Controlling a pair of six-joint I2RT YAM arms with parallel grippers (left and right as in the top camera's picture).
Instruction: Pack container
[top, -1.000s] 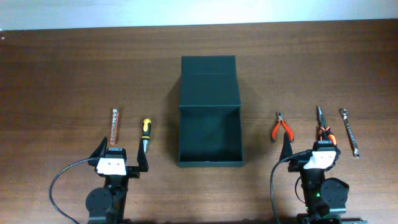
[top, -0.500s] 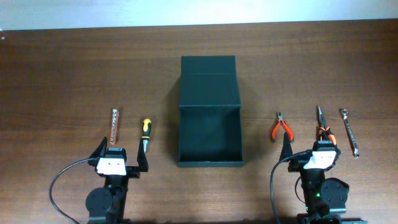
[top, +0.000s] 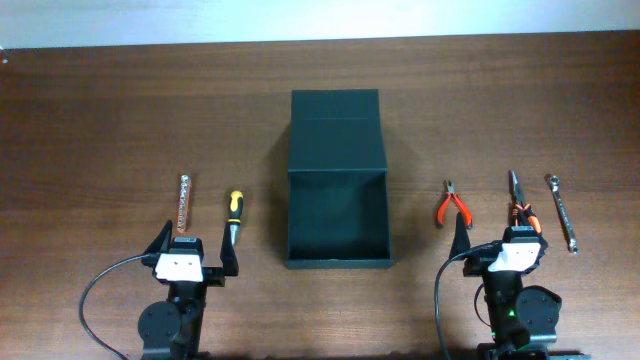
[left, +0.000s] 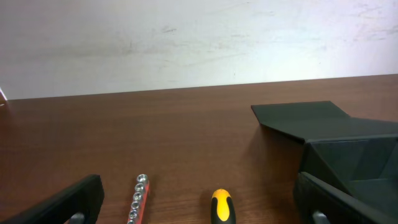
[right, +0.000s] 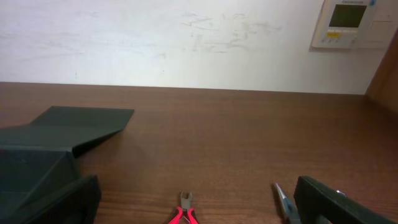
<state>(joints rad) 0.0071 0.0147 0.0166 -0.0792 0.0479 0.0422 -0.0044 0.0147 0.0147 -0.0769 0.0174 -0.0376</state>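
Looking down on a matte black rectangular container (top: 337, 215) set in the middle of the dark brown wooden table (top: 100, 120), hinged flap lid (top: 335, 130) laid flat toward 12 o'clock, cavity open upward. Lies at about 2 o'clock from the left gripper (top: 196, 248) and at about 10 o'clock from the right gripper (top: 498, 240), well apart from both. Finds both claws at the table's 6 o'clock edge, spread as wide as they go, fingers pointing to 12 o'clock, gripping nothing.

Shows, at 12 o'clock of the left claw, a red-backed rail of silver sockets (top: 184, 203), and just at its 3 o'clock a yellow-and-black-handled screwdriver (top: 233, 215). Shows, at 11 o'clock of the right claw, red-handled cutters (top: 453, 205); at 1 o'clock, orange-and-black long-nose pliers (top: 520, 205); at their 3 o'clock, a slim silver wrench (top: 563, 212).

Gives the wrench and the whole layout from overhead only. Adds, from the left wrist, a scuffed white wall (left: 186, 43) beyond the far table edge, with the container at 3 o'clock. Adds, from the right wrist, a pale wall panel with a small display (right: 348, 25) at 1 o'clock, with the container at 9 o'clock.
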